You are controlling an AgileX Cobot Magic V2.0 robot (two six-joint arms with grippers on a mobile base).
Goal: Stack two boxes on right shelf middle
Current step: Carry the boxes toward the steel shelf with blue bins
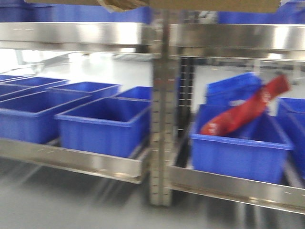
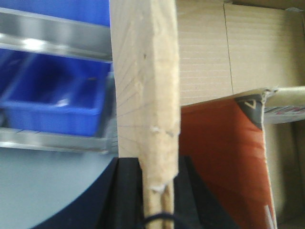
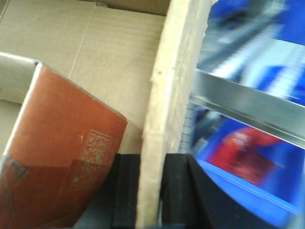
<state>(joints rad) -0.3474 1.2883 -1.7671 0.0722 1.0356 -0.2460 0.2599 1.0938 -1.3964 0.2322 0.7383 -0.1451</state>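
I hold an open brown cardboard box by two of its walls. My left gripper (image 2: pixel 157 163) is shut on the edge of one wall (image 2: pixel 147 86). My right gripper (image 3: pixel 151 158) is shut on the edge of another wall (image 3: pixel 167 95). An orange-red packet (image 2: pixel 224 162) (image 3: pixel 62 157) leans inside the box. In the front view only the box's underside (image 1: pixel 200 5) shows along the top edge, above the steel shelf's upper rail (image 1: pixel 233 36); neither gripper shows there. A second box is out of view.
Several blue plastic bins (image 1: pixel 102 124) fill the lower rack level on the left. On the right, a blue bin (image 1: pixel 238 150) holds a red packet (image 1: pixel 248 107). A perforated steel upright (image 1: pixel 163 119) divides the two bays. The lower front rail (image 1: pixel 238 188) runs below.
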